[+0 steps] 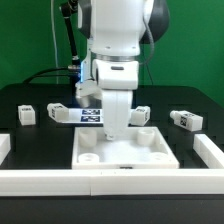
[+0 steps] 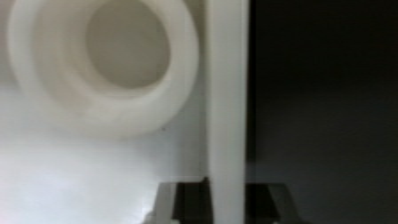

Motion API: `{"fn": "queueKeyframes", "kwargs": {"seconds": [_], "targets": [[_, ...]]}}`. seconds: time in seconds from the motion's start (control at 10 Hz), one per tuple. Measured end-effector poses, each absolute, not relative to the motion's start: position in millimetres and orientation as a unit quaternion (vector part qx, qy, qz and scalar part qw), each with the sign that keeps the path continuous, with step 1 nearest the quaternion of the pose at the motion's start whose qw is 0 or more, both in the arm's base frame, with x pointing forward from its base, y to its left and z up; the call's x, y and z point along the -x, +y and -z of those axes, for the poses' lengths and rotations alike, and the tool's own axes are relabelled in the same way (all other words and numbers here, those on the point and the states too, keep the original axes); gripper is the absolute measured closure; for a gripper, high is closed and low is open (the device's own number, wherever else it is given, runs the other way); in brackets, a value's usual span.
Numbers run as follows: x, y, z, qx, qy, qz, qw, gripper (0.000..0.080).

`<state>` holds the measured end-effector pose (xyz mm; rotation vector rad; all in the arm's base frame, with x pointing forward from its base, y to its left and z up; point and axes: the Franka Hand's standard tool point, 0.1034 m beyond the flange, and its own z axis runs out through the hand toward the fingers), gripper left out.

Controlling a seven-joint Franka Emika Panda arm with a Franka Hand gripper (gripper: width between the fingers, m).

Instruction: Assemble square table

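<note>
Pinching the rim of the square top (image 1: 128,152), the claw (image 2: 224,203) is closed; four legs (image 1: 27,115) (image 1: 57,112) (image 1: 140,115) (image 1: 185,120) lie loose beside it, unfitted.

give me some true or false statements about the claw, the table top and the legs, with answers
1. The claw is shut on the table top's rim. True.
2. The claw holds a leg. False: the four legs lie loose on the black table.
3. The marker board lies inside the table top. False: it lies on the black table, beyond the top in the exterior view.
4. In the exterior view, two legs lie to each side of the arm. True.
</note>
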<state>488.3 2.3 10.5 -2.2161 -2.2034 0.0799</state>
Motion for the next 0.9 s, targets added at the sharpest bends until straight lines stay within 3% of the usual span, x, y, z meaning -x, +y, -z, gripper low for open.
{"fn": "queueKeyframes", "kwargs": {"seconds": [0.7, 0.9], "targets": [[-489.6, 12.5, -10.2, 0.706, -0.708, -0.024, 0.008, 0.0741], [-493.1, 29.0, -8.9, 0.706, -0.708, -0.018, 0.011, 0.0741]]}}
